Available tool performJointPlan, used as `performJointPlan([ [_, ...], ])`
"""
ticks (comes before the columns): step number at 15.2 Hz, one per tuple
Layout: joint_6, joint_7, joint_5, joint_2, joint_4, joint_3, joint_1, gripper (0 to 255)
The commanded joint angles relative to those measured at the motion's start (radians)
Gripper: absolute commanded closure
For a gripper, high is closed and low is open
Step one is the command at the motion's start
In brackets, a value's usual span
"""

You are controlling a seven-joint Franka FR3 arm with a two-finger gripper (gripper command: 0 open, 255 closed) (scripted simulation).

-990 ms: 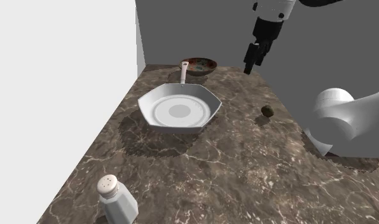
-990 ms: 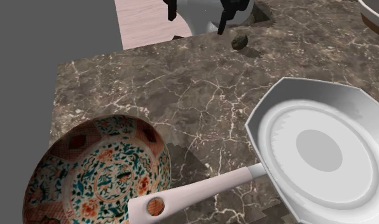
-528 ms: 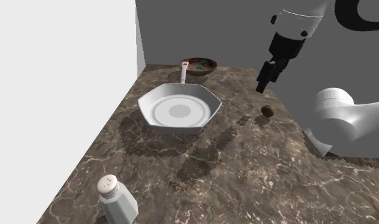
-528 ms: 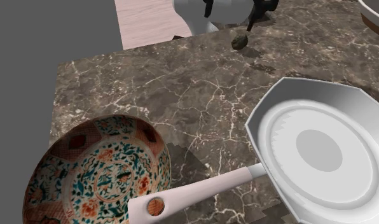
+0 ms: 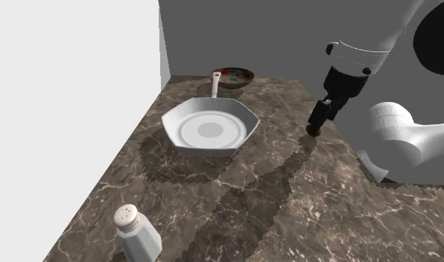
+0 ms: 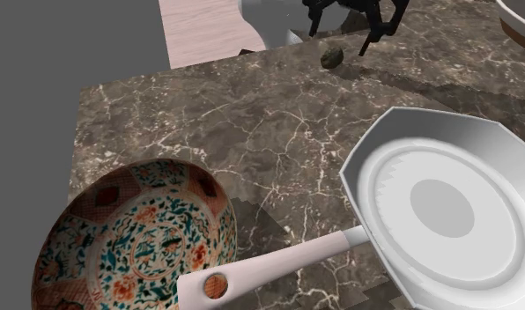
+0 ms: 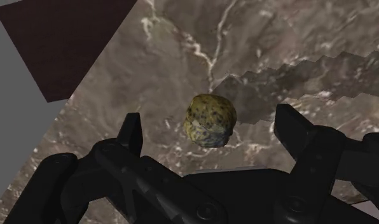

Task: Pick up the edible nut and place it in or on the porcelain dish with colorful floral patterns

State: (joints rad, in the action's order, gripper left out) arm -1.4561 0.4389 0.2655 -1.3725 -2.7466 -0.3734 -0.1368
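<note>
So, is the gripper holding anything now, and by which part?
Nothing is held. The fingers of the gripper stand open on either side of the nut, not touching it; it lies on the counter.

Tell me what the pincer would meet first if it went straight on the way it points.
The nut: in the wrist view it lies dead ahead, between the open fingers of the pincer, untouched. The counter under it would come next. How near the nut is, I cannot judge.
</note>
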Motion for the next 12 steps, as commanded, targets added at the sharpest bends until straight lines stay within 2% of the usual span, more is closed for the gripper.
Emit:
performJointPlan([
  [1, -0.020, 0.007, 0.006, -0.061, -0.032, -0.011, -0.018, 0],
  [4, -0.055, 0.012, 0.018, -0.078, -0.086, -0.025, -0.036, 0],
  [12, -0.068, 0.052, -0.011, -0.060, -0.088, -0.002, -0.083, 0],
])
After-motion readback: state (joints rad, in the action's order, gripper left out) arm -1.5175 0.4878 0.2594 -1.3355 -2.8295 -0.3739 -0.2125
